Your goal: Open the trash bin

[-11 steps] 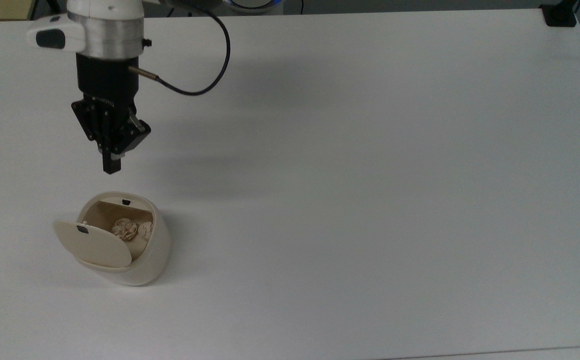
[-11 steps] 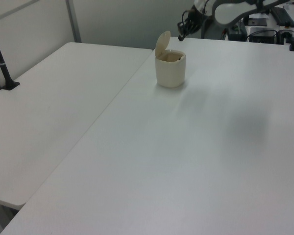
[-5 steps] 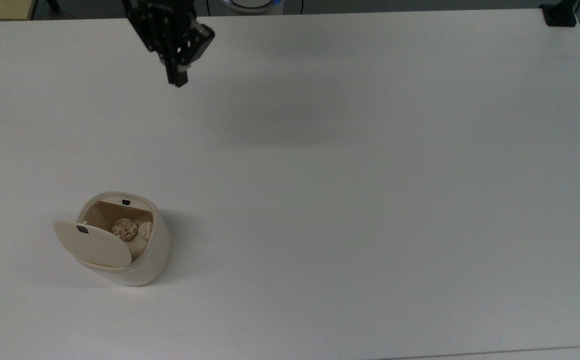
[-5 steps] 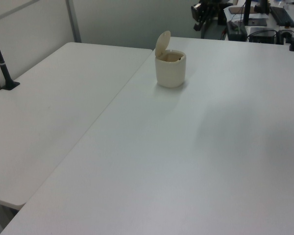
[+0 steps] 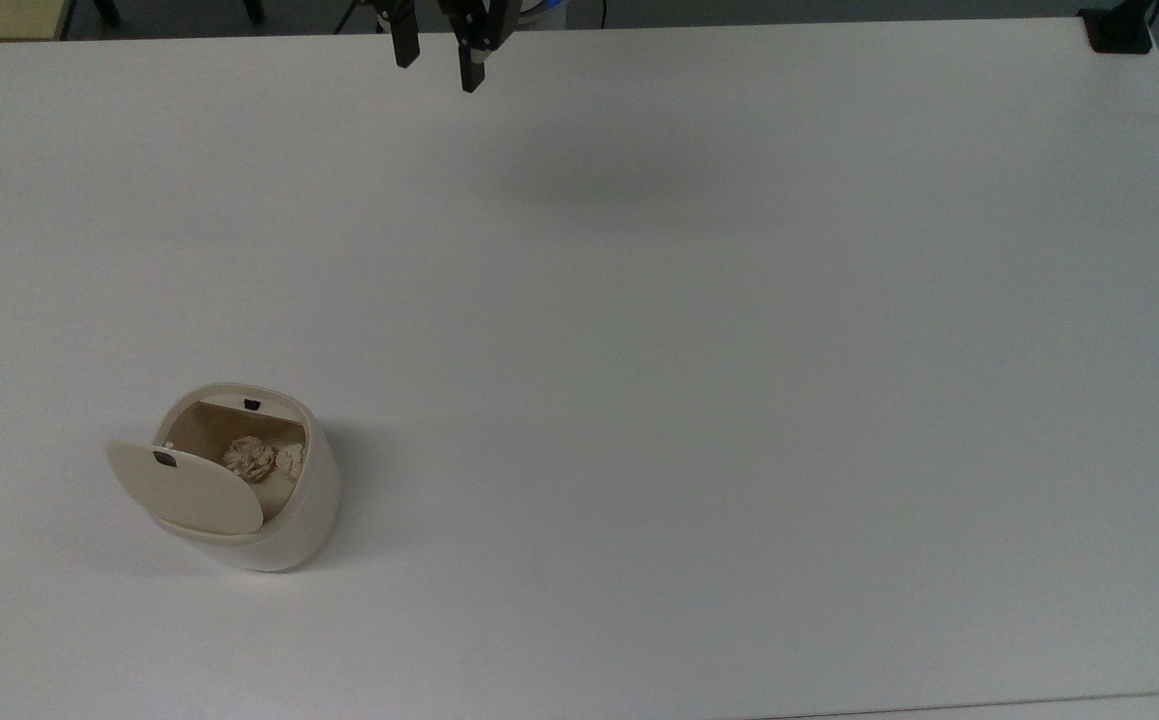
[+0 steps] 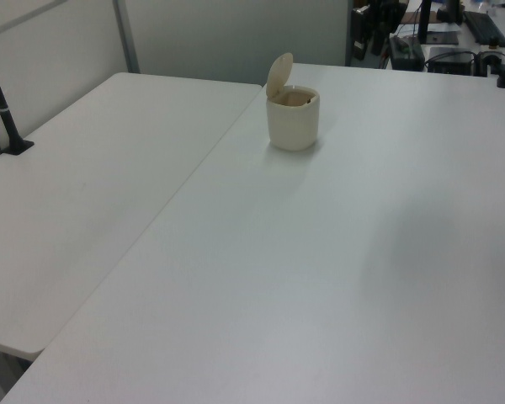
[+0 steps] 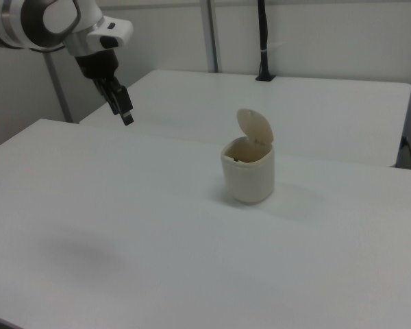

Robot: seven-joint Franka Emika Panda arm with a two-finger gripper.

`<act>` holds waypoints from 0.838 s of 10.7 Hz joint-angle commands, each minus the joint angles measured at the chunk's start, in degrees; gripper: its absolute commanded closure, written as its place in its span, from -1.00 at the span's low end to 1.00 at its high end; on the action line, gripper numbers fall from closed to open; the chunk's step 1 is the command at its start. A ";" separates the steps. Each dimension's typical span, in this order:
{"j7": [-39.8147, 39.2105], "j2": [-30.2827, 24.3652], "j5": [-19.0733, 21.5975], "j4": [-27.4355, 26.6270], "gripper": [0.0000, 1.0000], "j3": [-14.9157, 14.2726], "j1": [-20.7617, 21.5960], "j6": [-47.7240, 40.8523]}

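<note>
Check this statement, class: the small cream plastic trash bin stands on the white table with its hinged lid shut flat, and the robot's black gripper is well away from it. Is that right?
One part is wrong: the lid is not shut. The right view shows it flipped up on its hinge above the small cream plastic trash bin, whose inside is exposed. The rest holds: the bin stands on the white table, and the black gripper is well away from it.

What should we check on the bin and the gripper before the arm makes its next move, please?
1. Trash bin lid open, standing up: ok.
2. Bin upright on the table: ok.
3. Gripper well away from the bin, near the top view's upper edge: ok.
4. Gripper open and holding nothing: ok.
5. Crumpled paper lies inside the bin: ok.
</note>
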 commanded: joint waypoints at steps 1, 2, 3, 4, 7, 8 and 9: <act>-5.68 -0.74 0.83 -1.66 -1.00 -0.45 3.03 -2.40; -8.05 -0.39 0.74 -1.40 -1.00 -0.63 3.21 -2.23; -10.43 1.09 0.48 -1.05 -1.00 -0.80 3.74 -2.06; -13.32 1.98 -0.05 -0.52 -1.00 -0.89 4.35 -1.79; -20.73 3.30 0.12 0.27 -1.00 -3.69 6.62 -2.06; -20.73 4.00 0.21 1.66 -1.00 -5.44 7.86 -2.32; -20.82 4.09 0.21 1.77 -1.00 -5.64 8.05 -2.40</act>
